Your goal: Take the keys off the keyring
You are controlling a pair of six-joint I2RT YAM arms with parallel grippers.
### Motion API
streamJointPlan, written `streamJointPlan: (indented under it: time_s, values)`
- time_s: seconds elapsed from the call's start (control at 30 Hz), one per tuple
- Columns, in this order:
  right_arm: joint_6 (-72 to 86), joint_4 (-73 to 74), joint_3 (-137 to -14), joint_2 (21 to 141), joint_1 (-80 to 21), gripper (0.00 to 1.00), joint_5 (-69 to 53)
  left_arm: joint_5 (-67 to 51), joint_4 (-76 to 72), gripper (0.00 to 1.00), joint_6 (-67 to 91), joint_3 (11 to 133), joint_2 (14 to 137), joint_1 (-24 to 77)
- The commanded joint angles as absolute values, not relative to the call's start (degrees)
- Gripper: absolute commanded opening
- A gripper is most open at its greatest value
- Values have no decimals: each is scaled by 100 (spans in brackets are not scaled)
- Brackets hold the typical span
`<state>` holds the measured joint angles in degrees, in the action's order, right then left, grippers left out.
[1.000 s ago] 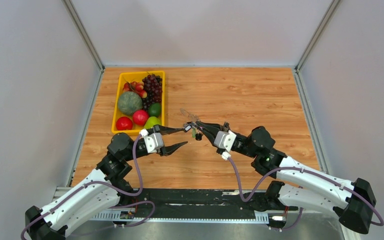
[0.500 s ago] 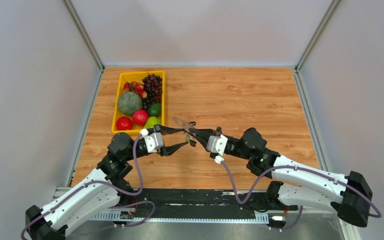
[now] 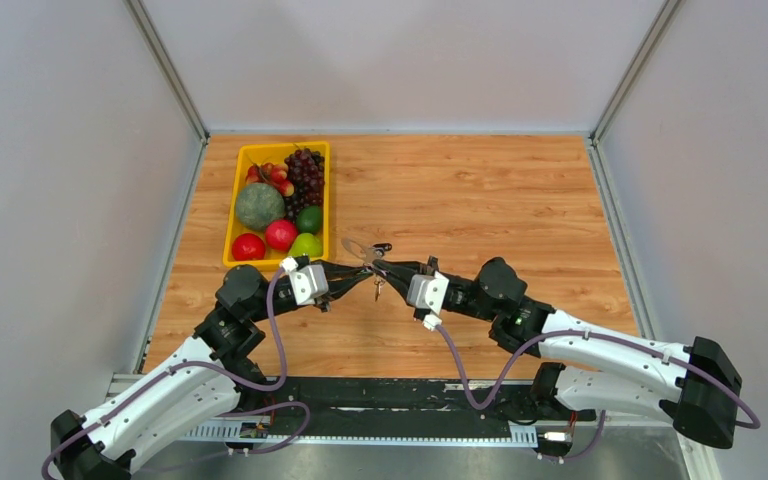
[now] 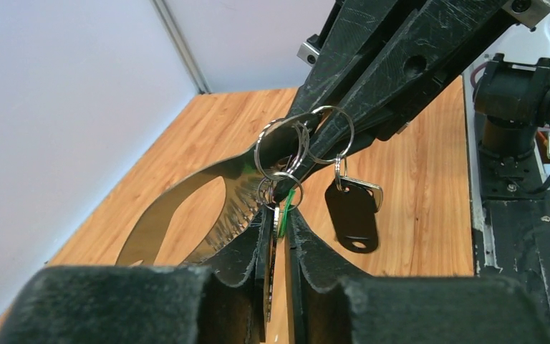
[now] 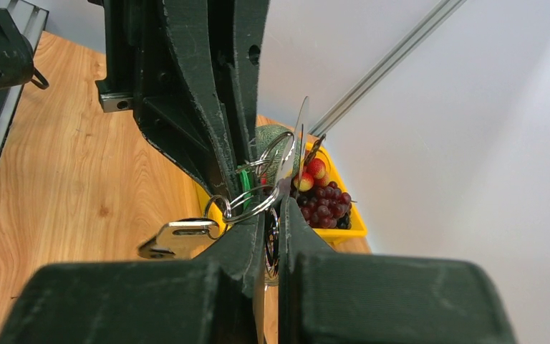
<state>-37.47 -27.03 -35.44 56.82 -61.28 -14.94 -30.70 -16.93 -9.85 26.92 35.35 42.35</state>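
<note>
The keyring (image 4: 240, 175) is held up off the table (image 3: 480, 190), right where your two arms meet near the middle of the near half. From above, its long axis runs from the meeting fingertips away and to the left, with its free end pointing toward the yellow crate (image 3: 233, 215). In the left wrist view you see its flat, polished face, slanting from lower left to upper right. In the right wrist view it stands edge-on and nearly upright.

Several wire split rings (image 4: 331, 135) are threaded through its narrow end, and the keys (image 4: 349, 209) hang from them just below. One key has a black head, and another carries a green tag (image 4: 284, 213).

Your right gripper (image 5: 272, 215) is clamped tight on the narrow end of the keyring, where the rings pass through. Your left gripper (image 4: 277, 215) is pinched closed on the keys at the green tag, directly under that end, so the two sets of fingertips almost touch.

The crate sits on the far left part of the table. It holds a bunch of dark grapes (image 3: 305, 170), a green melon (image 3: 259, 206), two red round fruits, two green ones and a few small red-and-yellow pieces.
</note>
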Motion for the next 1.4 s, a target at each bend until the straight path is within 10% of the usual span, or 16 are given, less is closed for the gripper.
streamJointPlan:
  time_s: [0.0,0.27,0.57,1.37]
  values:
    - [-3772,-3085,-3580,5528,-6171,0,-1456,-2846,-1692,11,-1170,2761,3569,4237]
    - [-3559,-2918,-3169,5315,-6170,2,-702,-2434,-1463,0,-1255,2822,3613,4242]
    - [-2856,-2666,-2464,4730,-6173,44,-313,-2599,-1451,0,-1333,2809,3668,4244]
    - [-1278,-2365,-3068,4900,-6128,30,-1291,-4152,-726,0,-3098,2762,3685,4290]
